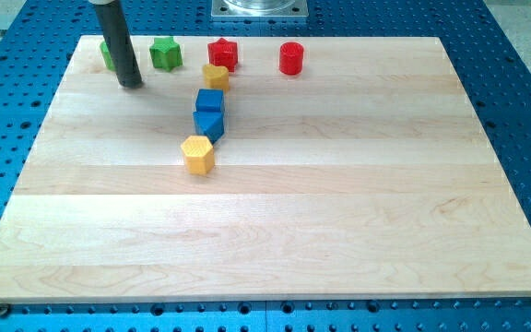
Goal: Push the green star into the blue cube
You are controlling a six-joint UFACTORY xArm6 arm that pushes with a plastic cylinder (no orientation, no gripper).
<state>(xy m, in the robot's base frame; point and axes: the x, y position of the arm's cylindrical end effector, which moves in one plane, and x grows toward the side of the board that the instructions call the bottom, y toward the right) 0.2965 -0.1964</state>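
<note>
green block [107, 55] at the view's top left, half hidden behind the rod, shape unclear | my tip [132, 84] on the counter [339, 203], just left of the green star [165, 53] | no pincer fitted, so no open or closed state to tell | yellow hexagon [197, 153] | blue cube [210, 100] below-right of the star, touching a second blue block [208, 124] | yellow block [216, 77] | red star [222, 54] | red cylinder [290, 58]

Desk [339, 203]: pale wood, planked, smooth, satin sheen. Surround: blue perforated plate [524, 101], metal by look. Rod: dark, matt; my tip [131, 85]. Green star [165, 53], blue cube [210, 100], yellow hexagon [197, 154], red cylinder [290, 58]: smooth matt plastic.
</note>
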